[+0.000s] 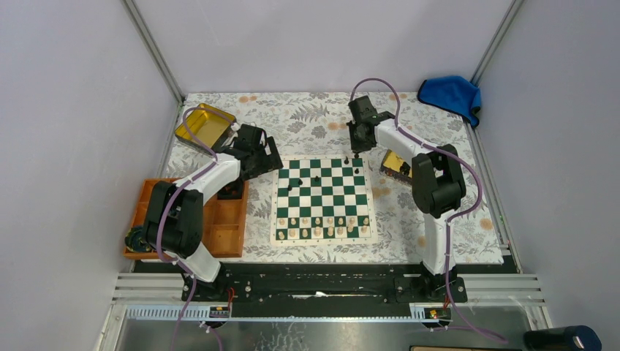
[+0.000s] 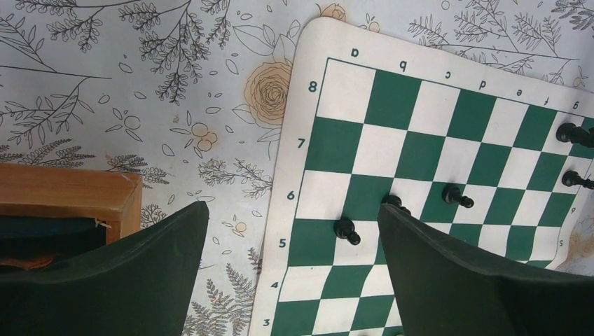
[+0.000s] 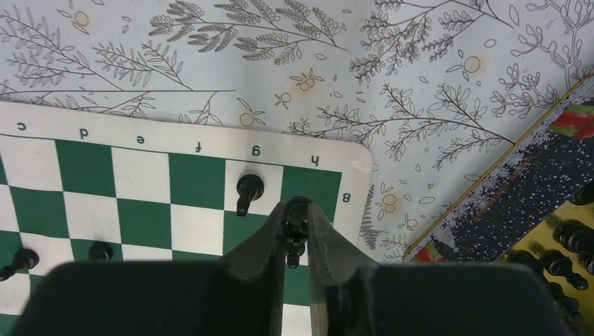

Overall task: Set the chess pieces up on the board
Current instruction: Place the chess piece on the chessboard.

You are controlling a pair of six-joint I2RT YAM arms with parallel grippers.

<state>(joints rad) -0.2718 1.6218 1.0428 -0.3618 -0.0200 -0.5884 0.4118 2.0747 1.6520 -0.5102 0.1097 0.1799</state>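
The right gripper hangs over the far right corner of the board. Its fingers are drawn narrow around a small black piece, pinched upright above the h file, though I can't tell whether its base touches the square. Just beside it, another black piece stands on g8. A few more black chess pieces are scattered across the far half of the board, apart from one another. The cream pieces fill the two near rows. The left gripper hovers with its jaws spread wide and nothing between them, just off the board's far left corner, near the orange tray. To the right of the board, an open gold tin holds further black figures
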